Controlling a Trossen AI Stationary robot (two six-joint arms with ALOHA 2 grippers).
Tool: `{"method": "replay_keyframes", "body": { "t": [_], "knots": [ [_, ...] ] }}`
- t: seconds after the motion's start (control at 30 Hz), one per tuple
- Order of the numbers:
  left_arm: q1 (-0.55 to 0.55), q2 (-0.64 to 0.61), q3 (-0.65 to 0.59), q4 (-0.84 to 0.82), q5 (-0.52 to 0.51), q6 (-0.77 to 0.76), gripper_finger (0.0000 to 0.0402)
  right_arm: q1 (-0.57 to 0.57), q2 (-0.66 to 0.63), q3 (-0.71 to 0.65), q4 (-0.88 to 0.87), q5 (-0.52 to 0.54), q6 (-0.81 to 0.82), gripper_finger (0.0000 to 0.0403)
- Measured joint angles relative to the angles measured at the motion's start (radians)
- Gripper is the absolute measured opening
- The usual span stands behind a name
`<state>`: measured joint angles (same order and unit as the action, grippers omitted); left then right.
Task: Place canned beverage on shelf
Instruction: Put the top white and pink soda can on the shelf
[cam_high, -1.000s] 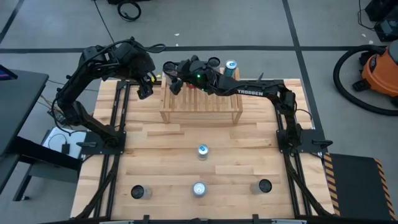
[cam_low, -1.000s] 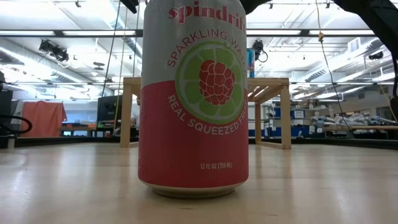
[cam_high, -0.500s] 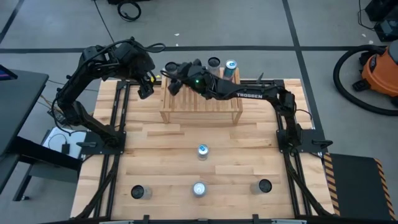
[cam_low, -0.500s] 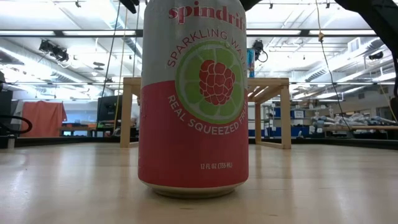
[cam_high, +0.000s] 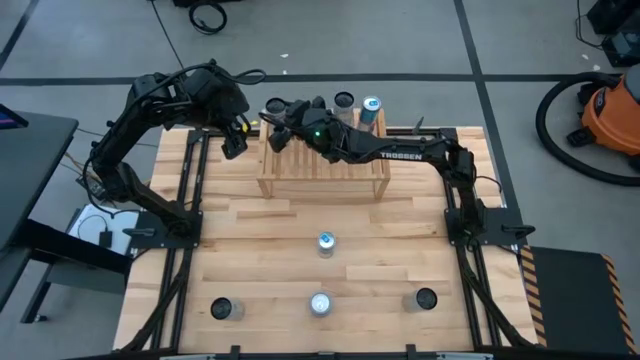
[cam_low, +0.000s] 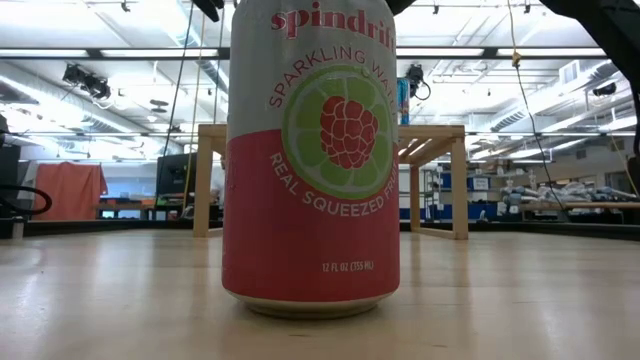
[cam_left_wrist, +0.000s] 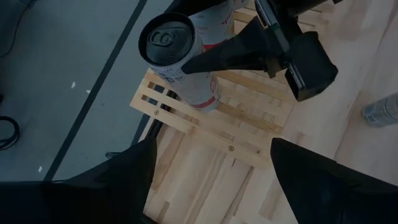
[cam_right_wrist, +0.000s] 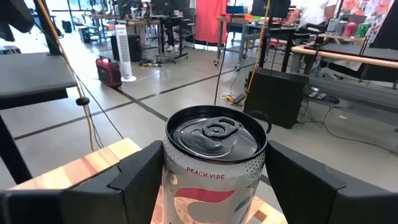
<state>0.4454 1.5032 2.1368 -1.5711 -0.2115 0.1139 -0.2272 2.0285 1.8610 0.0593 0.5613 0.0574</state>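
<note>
**Can on the shelf's far-left corner, right gripper around it**

High view: the right gripper (cam_high: 274, 113) grips a can (cam_high: 275, 106) at the shelf (cam_high: 322, 166) far-left corner; two more cans (cam_high: 358, 103) stand at its rear edge. The left gripper (cam_high: 234, 143) hovers just left of the shelf, fingers apart, nothing between them.

Left wrist view: the can (cam_left_wrist: 180, 56) stands near the slats' edge.

Right wrist view: fingers (cam_right_wrist: 140, 177) flank the can (cam_right_wrist: 214, 162).

Low view: a red can (cam_low: 312, 160) blocks the shelf's middle.

Pink-and-grey Spindrift can (cam_low: 312, 160) upright on the wooden table (cam_low: 120, 290), pale wood shelf (cam_low: 430, 135) behind it.
</note>
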Motion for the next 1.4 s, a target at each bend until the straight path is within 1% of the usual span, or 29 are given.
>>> {"method": "replay_keyframes", "body": {
  "t": [0.23,0.37,0.43,0.67,0.77,0.93,1.13,1.27,1.4],
  "knots": [
    [0.000,0.000,0.000,0.000,0.000,0.000,0.0318,-0.002,0.000,0.000,-0.017,-0.003,-0.014,0.0274],
    [0.000,0.000,0.000,0.000,0.000,0.000,0.0318,-0.004,0.000,0.000,-0.018,-0.057,-0.015,0.0274],
    [0.000,0.000,0.000,0.000,0.000,0.000,0.0318,-0.005,0.000,0.000,-0.016,-0.058,-0.017,0.0274],
    [0.000,0.001,0.000,0.000,0.015,0.000,0.0318,-0.015,0.049,0.004,0.054,-0.069,-0.062,0.0274],
    [0.000,0.001,0.000,0.000,0.036,0.000,0.0318,-0.015,0.061,0.005,0.085,-0.060,-0.092,0.0274],
    [-0.002,0.001,-0.001,0.000,0.040,0.001,0.0318,-0.012,0.059,0.003,0.094,-0.051,-0.101,0.0274],
    [-0.002,0.001,-0.001,0.000,0.040,0.001,0.0318,0.005,0.056,0.003,0.083,0.041,-0.115,0.0274],
    [-0.002,0.001,-0.001,0.000,0.040,0.001,0.0318,0.004,0.056,0.003,0.081,0.033,-0.102,0.0274],
    [-0.002,0.001,-0.001,0.000,0.040,0.001,0.0318,0.003,0.056,0.002,0.080,0.050,-0.078,0.0274]
  ]
}}
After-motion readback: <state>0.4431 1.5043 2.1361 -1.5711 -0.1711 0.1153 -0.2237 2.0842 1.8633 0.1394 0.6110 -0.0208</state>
